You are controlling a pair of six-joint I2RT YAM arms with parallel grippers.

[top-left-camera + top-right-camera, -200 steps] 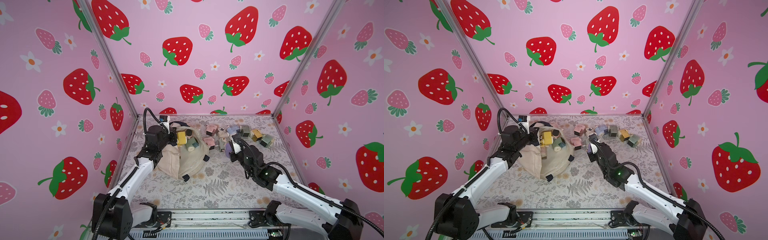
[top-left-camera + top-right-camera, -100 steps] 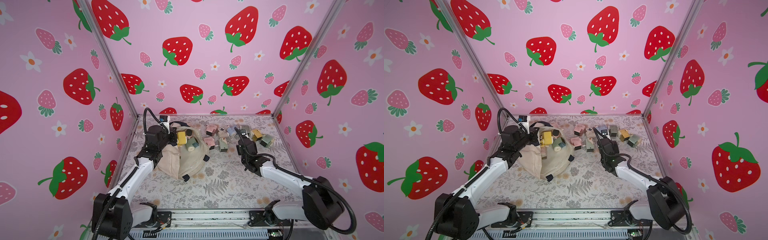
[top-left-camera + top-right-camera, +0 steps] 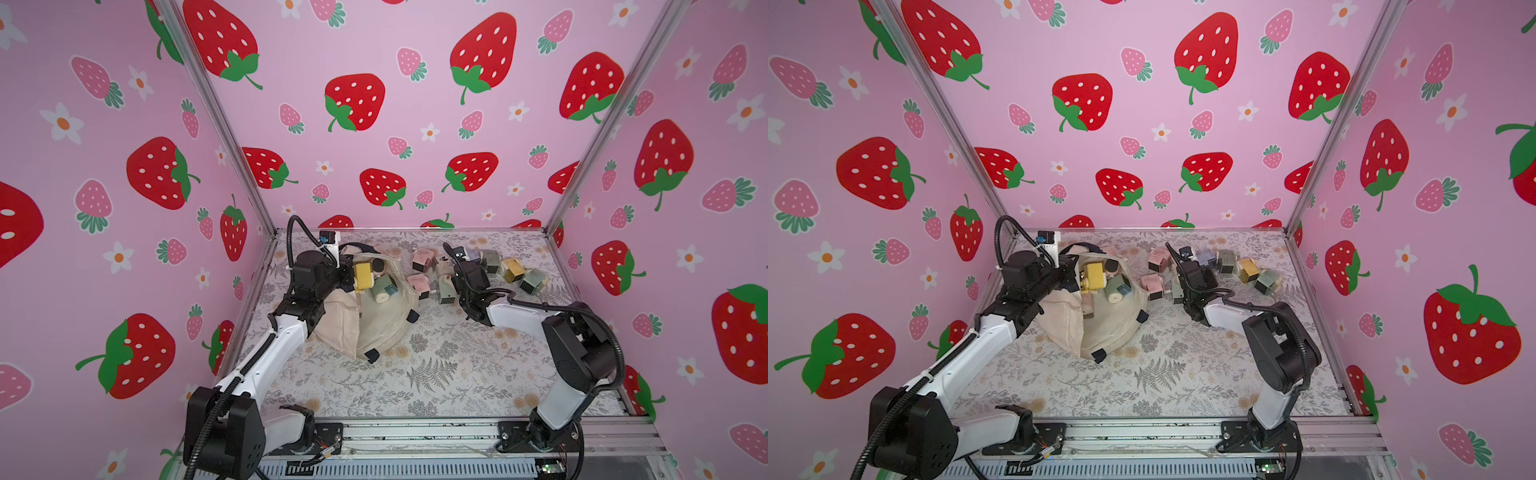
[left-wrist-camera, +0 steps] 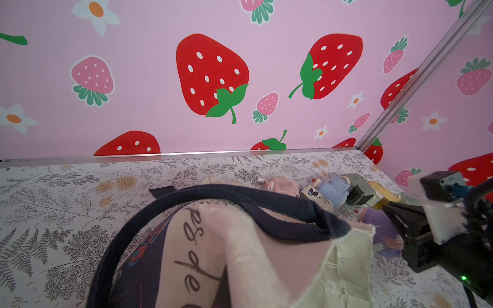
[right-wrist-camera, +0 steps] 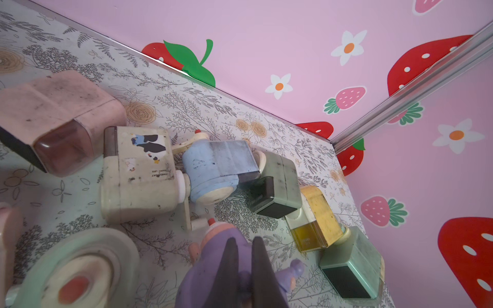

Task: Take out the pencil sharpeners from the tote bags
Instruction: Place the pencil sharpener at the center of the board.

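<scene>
The cream tote bag (image 3: 376, 320) (image 3: 1100, 332) lies open at the table's left, and my left gripper (image 3: 345, 277) is shut on its rim. In the left wrist view the tote bag's cloth (image 4: 213, 240) hides the jaws. A yellow sharpener (image 3: 363, 276) and a grey-green one (image 3: 384, 289) lie in its mouth. My right gripper (image 5: 244, 241) (image 3: 466, 261) is shut on a purple sharpener (image 5: 213, 266) (image 4: 378, 221), low among several sharpeners at the back right: pink (image 5: 53, 120), cream (image 5: 138, 173), blue (image 5: 218, 170), grey-green (image 5: 277, 186) and yellow (image 5: 314, 221).
Another pink sharpener (image 3: 417, 284) and a pale green one (image 3: 446, 291) lie between the bag and the right arm. A green sharpener (image 3: 534, 280) sits close to the right wall. The metal frame rail (image 4: 186, 154) runs along the table's back edge.
My right gripper has carried the purple sharpener away from the bag, back and to the right, into the pile, and that arm has folded. The left arm has held still.
</scene>
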